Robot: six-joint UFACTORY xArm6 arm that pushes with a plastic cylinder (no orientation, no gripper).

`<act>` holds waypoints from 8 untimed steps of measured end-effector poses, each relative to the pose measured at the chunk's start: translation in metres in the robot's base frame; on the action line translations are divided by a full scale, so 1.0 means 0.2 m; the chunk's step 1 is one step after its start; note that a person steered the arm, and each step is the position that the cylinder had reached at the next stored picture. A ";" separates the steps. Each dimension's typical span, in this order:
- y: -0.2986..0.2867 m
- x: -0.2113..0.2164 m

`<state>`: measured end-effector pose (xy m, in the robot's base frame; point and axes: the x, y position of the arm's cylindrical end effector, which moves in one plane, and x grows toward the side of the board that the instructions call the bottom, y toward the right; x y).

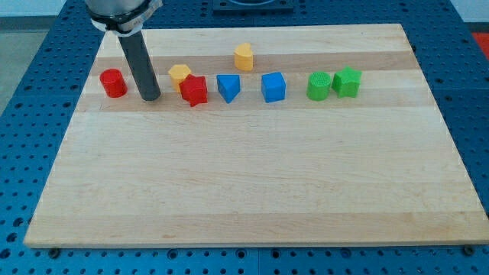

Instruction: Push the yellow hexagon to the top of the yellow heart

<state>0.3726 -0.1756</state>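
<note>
Bare wooden board [252, 191] fills the view's bottom. Farther up, my tip [150, 98] rests on it, touching nothing, between the red cylinder [113, 82] and the yellow hexagon [179, 74], which touches the red star [195, 90]. My rod stands nearly upright. Farthest, the yellow heart [244, 56] sits near the top edge.

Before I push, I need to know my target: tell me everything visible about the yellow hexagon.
The yellow hexagon is a small orange-yellow block, plastic-looking, lying flat on the wooden board near the view's top left. The red star overlaps its lower right edge, apparently touching. My tip stands just to its left, apart. The yellow heart sits to its upper right.
</note>
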 end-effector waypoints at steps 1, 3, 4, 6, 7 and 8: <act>0.13 0.00; 0.17 -0.06; 0.17 -0.16; 0.27 -0.31; 0.36 -0.37; 0.39 -0.46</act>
<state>0.2801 -0.0985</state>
